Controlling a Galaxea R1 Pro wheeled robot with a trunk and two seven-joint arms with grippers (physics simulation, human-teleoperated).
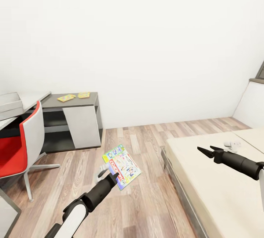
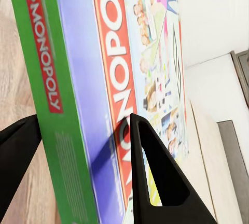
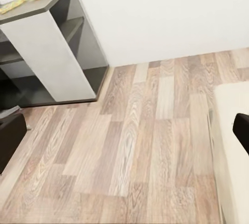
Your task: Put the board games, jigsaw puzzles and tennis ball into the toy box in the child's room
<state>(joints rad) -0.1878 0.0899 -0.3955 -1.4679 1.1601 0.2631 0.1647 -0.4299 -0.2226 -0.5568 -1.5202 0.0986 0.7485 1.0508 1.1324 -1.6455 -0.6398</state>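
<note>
A wood-plank floor [image 1: 146,179] is shown beneath a white wall. At 4 o'clock in the head view the beige bed [image 1: 216,183] is seen; at 9 o'clock the table [image 1: 79,100] is seen, with the two jigsaw puzzles [image 1: 66,97] lying on its dark top and the grey toy box [image 1: 9,102] at the frame edge, behind a red chair [image 1: 22,146]. At 6 o'clock the Monopoly board game [image 1: 121,166] is gripped, tilted, by the left end effector [image 2: 83,167]. Over the bed the right end effector [image 1: 206,150] is held with fingers parted and nothing between them.

head high, wrists low, sharing floor [image 1: 146,179]
</note>
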